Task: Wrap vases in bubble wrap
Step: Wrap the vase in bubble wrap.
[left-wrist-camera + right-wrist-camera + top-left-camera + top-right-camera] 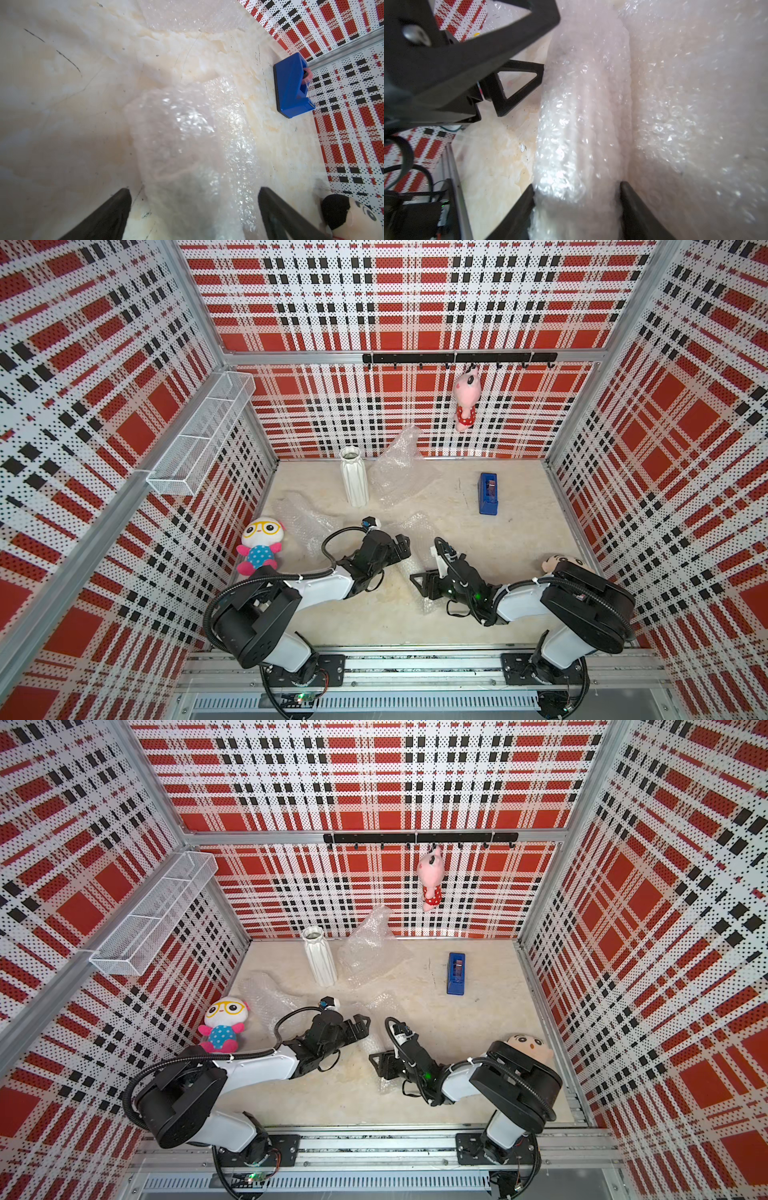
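Note:
A tall white ribbed vase (pixel 354 477) (pixel 320 957) stands upright near the back wall. Beside it a crumpled bubble wrap sheet (pixel 399 468) leans against the wall, and another sheet (pixel 303 518) lies flat at the left. A long roll of bubble wrap (pixel 415 556) (pixel 187 145) (pixel 581 104) lies on the table between the arms; what it holds is hidden. My left gripper (pixel 401 546) (pixel 194 191) is open around one end, its fingers clear of the wrap. My right gripper (pixel 424 578) (pixel 577 186) is shut on the roll, both fingers pressing into it.
A blue tape dispenser (pixel 488 493) (pixel 291 87) stands at the back right. A plush with yellow glasses (pixel 259 545) sits by the left wall, a plush head (pixel 559 564) behind the right arm. A pink plush (pixel 466 402) hangs from the hook rail. A wire basket (pixel 203 431) juts out from the left wall.

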`<state>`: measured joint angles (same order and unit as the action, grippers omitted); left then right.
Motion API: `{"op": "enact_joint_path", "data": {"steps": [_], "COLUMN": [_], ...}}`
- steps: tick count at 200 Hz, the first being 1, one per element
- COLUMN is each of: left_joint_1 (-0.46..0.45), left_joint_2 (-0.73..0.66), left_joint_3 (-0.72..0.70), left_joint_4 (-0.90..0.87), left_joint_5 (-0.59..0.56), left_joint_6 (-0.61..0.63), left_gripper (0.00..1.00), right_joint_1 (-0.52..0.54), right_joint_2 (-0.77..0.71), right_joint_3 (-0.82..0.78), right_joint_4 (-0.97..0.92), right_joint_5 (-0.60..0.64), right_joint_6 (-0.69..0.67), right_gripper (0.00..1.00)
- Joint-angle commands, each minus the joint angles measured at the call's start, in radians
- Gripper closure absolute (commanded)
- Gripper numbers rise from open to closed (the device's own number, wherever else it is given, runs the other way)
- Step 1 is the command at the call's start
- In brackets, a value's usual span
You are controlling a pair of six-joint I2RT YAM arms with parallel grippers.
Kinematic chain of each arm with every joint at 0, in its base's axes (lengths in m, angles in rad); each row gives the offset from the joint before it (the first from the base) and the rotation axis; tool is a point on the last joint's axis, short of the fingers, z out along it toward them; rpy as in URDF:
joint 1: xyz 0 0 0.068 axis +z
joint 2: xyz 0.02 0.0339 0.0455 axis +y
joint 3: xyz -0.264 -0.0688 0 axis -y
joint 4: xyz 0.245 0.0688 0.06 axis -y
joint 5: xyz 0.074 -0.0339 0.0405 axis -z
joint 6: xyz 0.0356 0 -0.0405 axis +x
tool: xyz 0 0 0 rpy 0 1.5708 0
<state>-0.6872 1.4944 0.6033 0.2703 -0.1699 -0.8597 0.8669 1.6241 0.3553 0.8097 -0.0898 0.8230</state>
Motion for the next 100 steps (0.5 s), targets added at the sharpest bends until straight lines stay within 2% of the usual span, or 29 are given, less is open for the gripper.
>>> {"op": "enact_joint_path", "data": {"steps": [1, 22, 52, 100], "left_joint_1": [-0.012, -0.024, -0.036, -0.037], "left_joint_2": [0.006, 0.039, 0.095, 0.169], "left_joint_3": [0.034, 0.056, 0.092, 0.117], "left_joint_4": [-0.051, -0.053, -0.059, -0.065], "left_joint_5": [-0.048, -0.050, -0.028, -0.005], "left_joint_6": [0.027, 0.034, 0.041, 0.042], "left_gripper": [0.01, 0.01, 0.07, 0.23], "right_joint_1": [-0.042, -0.052, -0.052, -0.055], "right_joint_2": [0.075, 0.120, 0.134, 0.092], "right_joint_3": [-0.071, -0.086, -0.096, -0.091], "right_joint_4": [0.250, 0.321, 0.335, 0.250], "right_joint_5": [-0.145, -0.163, -0.140, -0.102], "right_joint_6": [0.167, 0.202, 0.215, 0.181], "right_gripper": [0.45, 0.45, 0.44, 0.39]}}
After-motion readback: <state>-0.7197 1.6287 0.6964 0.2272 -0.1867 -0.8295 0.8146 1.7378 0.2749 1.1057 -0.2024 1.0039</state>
